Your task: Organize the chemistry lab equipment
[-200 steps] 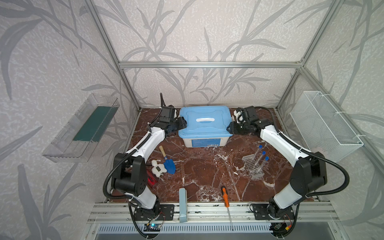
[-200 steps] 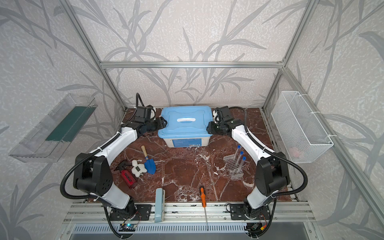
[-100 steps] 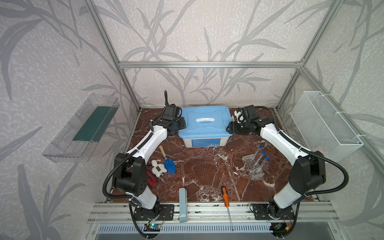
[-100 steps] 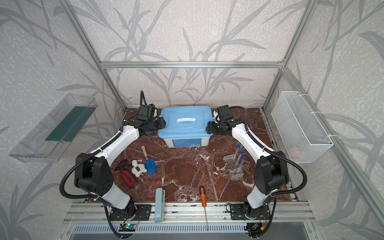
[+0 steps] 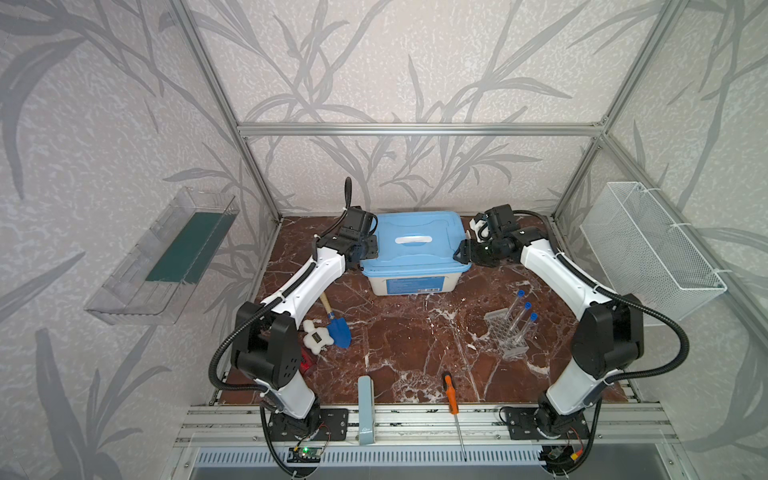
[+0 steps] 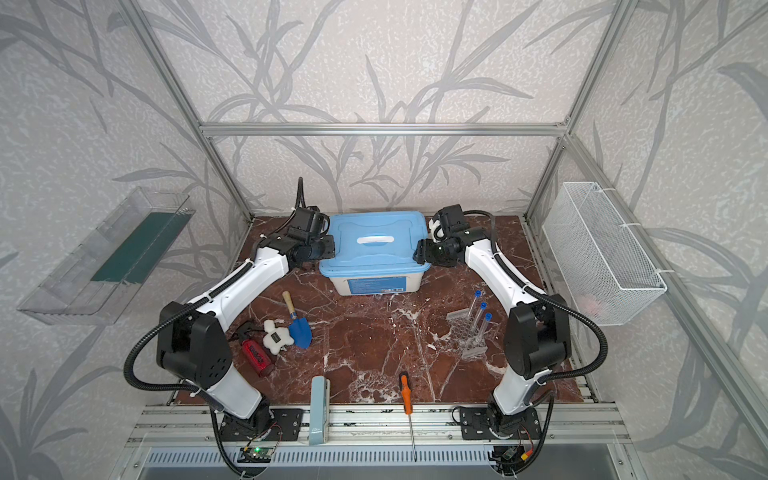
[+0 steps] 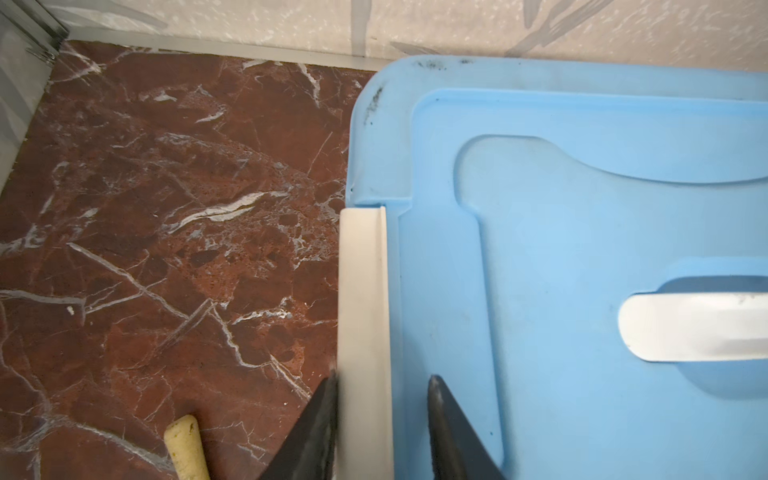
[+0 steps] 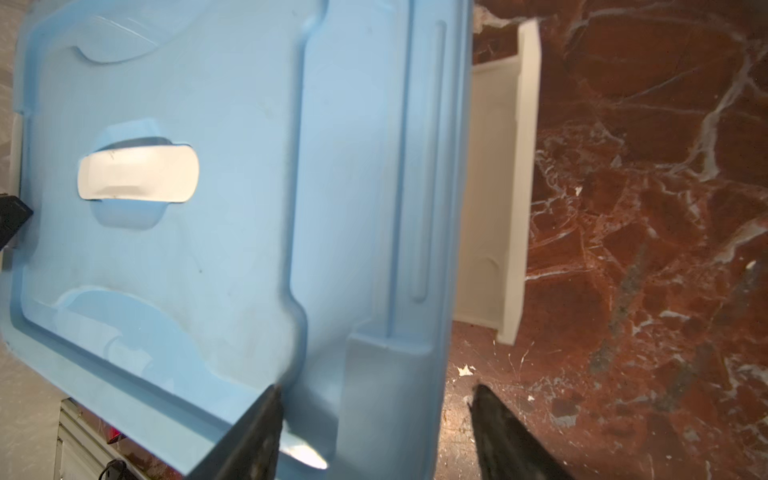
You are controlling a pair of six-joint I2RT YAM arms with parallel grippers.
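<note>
Edged closer over the last second, our left gripper now stands at the left edge of the blue lid on the white storage box at the back of the marble table. We see in the left wrist view that its jaws straddle the white left latch, part-open and not clamped: the outer finger touches the latch's outer face, while the inner finger hangs over the lid, apart from the latch. In our judgement the next move turns on that latch. Its long axis runs front to back along the box side, square across the jaws, and the left arm is the nearer one. Across the lid, our right gripper, hardly shifted, is spread wide over the right rim and holds nothing, one finger above the lid and one above the table. The right latch beside it already hangs out from the box. Further right and forward, well apart from both grippers, the blue-capped test tubes lean in the clear honeycomb rack, nearer the right arm. We cannot see a beaker, dish or rods in any view.
</note>
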